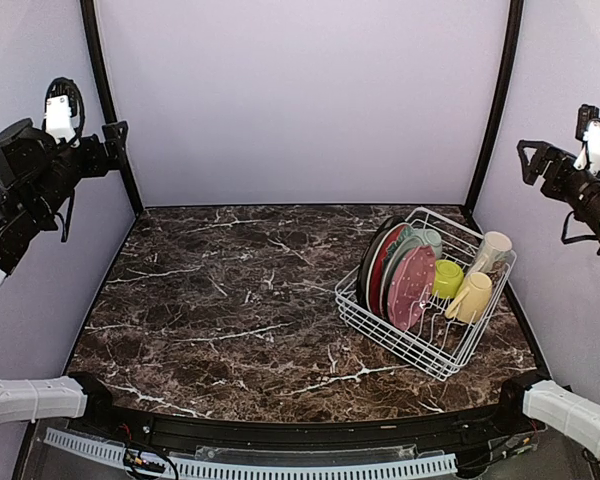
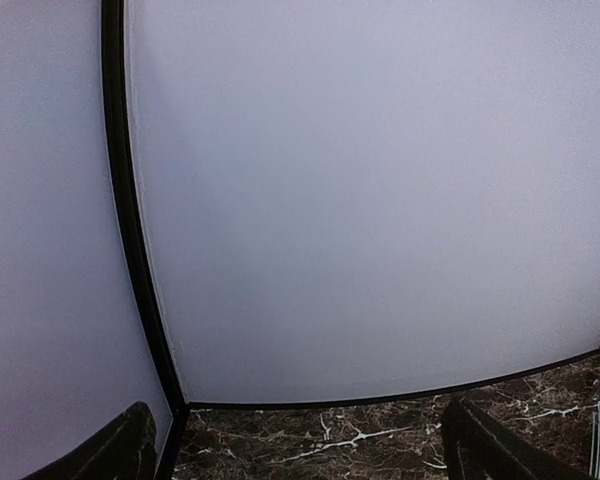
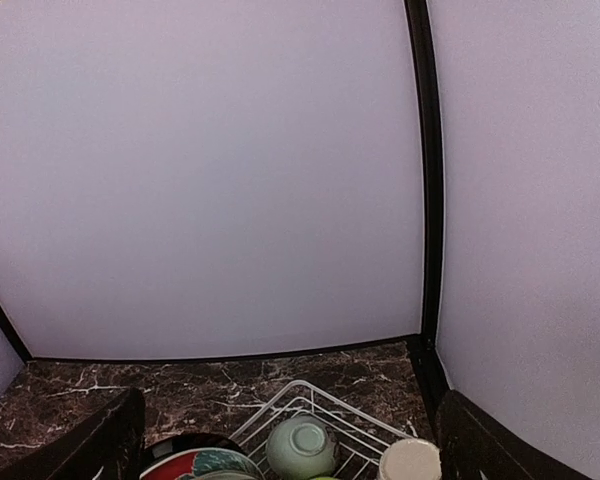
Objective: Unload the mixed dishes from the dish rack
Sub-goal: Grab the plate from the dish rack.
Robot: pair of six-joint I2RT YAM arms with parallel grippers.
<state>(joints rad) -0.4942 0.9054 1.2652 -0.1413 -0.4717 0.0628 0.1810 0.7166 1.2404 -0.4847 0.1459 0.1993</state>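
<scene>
Spread wide, left gripper [image 2: 300,450] and right gripper [image 3: 295,445] hang at the top view's side edges; the loaded dish rack [image 1: 420,352] stands lower right on the marble table [image 1: 230,300].

The bench [image 1: 220,300] lies open across its left and middle. The open-topped rack [image 1: 400,343] fills the right side, near the right wall [image 1: 545,110]. Upright plates [image 1: 410,285] block its left end, mugs [image 1: 472,297] its right.

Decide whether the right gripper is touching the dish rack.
Apart. The top external view shows the right gripper raised high, with open space between it and the dish rack below.
</scene>
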